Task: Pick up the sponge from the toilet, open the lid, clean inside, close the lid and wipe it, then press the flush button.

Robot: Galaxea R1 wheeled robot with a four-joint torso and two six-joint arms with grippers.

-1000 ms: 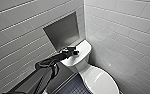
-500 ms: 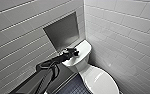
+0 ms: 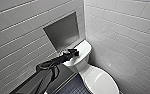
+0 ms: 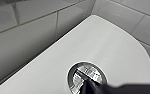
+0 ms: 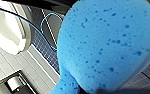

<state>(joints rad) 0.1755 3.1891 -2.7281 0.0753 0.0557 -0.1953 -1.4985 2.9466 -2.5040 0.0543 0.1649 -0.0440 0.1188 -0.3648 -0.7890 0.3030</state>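
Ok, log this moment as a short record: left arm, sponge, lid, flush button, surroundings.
left arm: left gripper reaches over the tank top of the toilet
flush button: round, chrome, set in the tank top; a dark gripper tip lies over its edge, contact not certain
sponge: bright blue, pitted, held up close to the right wrist camera, above the dark tiled floor
lid: white, glossy, closed
surroundings: pale tiled walls, grey recessed niche behind the tank
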